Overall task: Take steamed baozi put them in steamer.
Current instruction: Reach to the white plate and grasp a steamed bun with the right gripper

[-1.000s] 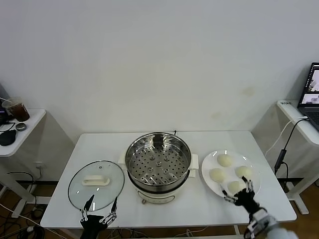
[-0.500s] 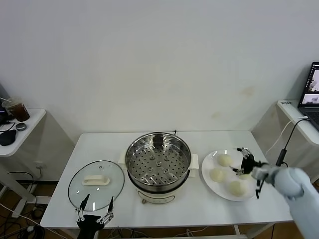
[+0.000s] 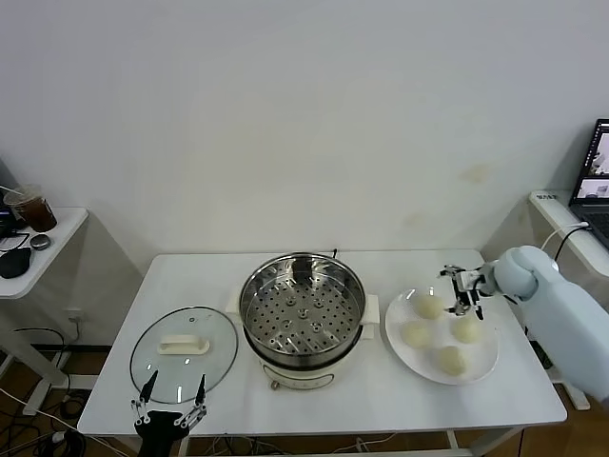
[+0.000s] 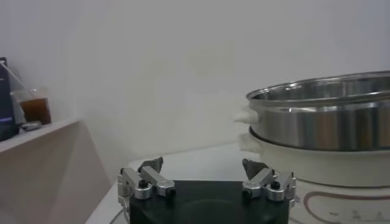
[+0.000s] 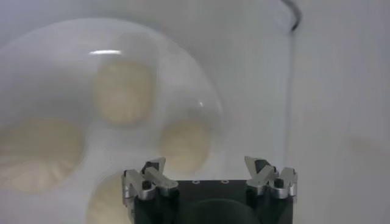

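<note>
Right hand (image 3: 463, 289) is hovering wide open and empty above the plate (image 3: 485, 367), which is sitting just right of the steamer (image 3: 302, 309). All four steamed baozi (image 3: 427, 306) are sitting on that plate. Left hand (image 3: 169, 405) is idling open, empty, near the lid (image 3: 184, 353).

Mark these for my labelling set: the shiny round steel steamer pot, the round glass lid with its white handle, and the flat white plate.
Shiny round steel steamer pot (image 3: 303, 282), head view, far rim.
Round glass lid (image 3: 184, 347), head view, white handle.
Flat white plate (image 3: 482, 367), head view, bare rim.
</note>
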Tool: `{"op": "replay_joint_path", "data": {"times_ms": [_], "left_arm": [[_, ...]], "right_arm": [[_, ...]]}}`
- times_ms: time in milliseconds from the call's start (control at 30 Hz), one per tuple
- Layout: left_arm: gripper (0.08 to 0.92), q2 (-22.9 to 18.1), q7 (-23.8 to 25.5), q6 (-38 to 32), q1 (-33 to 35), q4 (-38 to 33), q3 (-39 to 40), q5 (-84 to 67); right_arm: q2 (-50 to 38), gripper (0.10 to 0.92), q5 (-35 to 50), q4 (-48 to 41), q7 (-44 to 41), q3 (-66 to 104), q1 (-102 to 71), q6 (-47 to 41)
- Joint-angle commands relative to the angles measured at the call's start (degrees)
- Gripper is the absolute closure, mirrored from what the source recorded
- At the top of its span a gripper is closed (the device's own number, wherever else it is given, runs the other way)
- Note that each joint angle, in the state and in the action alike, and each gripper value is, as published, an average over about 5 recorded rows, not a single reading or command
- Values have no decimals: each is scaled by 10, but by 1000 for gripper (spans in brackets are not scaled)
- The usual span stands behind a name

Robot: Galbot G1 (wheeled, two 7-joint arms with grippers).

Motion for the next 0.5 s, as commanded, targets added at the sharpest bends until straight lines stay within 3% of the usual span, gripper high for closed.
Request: {"op": "replay_joint_path", "data": {"times_ms": [33,500], "left_arm": [[177,-1,0,1,1,0,-6,6],[177,3,3,0,0,7,-14,10]], "right_arm": [[26,203,11,-111,-61,-133,111,-29],[86,203,8,-164,-34,-120,104,-22]]}}
